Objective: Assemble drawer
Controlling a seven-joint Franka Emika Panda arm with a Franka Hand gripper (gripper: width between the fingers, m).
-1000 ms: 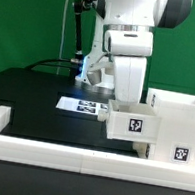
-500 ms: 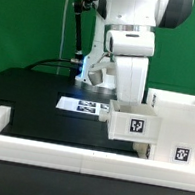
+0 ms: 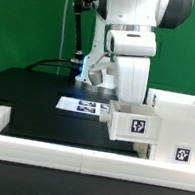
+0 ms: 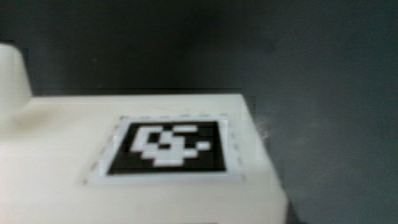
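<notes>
The drawer's large white casing (image 3: 179,120) stands at the exterior view's right, with a marker tag low on its front. A low white box (image 3: 132,125) with a marker tag on its face juts from the casing's left side and touches it. My gripper (image 3: 127,103) hangs straight down onto the far side of this box, and its fingertips are hidden behind the box's near wall. The wrist view shows the box's tagged white surface (image 4: 171,148) very close, with no fingers in sight. A second low box does not show.
The marker board (image 3: 82,105) lies flat on the black table behind the box. A long low white rail (image 3: 66,159) edges the table's front and turns back at the exterior view's left. A black cable and stand rise behind the arm.
</notes>
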